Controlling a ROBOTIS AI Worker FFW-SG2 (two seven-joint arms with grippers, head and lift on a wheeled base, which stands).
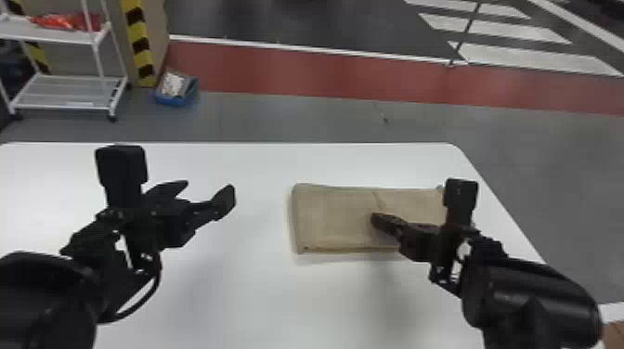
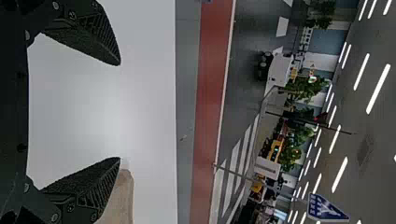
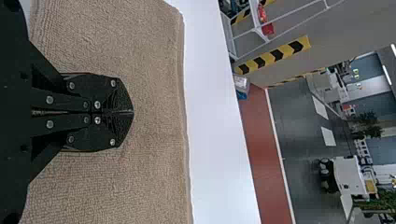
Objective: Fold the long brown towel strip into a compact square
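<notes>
In the head view, the brown towel point(image 1: 339, 218) lies as a folded rectangle, its long side running left to right, right of the table's middle. My left gripper point(image 1: 206, 185) stands open over the table to the towel's left, nothing between its fingers. My right gripper point(image 1: 378, 220) is over the middle of the towel and covers part of it. In the left wrist view, the fingers of my left gripper point(image 2: 120, 111) are wide apart, with a towel corner point(image 2: 122, 198) beyond one of them. The right wrist view has my right gripper point(image 3: 132, 112) shut, fingertips together, against the towel point(image 3: 154, 60).
The white table point(image 1: 260, 292) has its far edge behind the towel and its right edge beyond my right arm. On the floor behind stand a white rack point(image 1: 69, 90) and a blue box point(image 1: 176, 90).
</notes>
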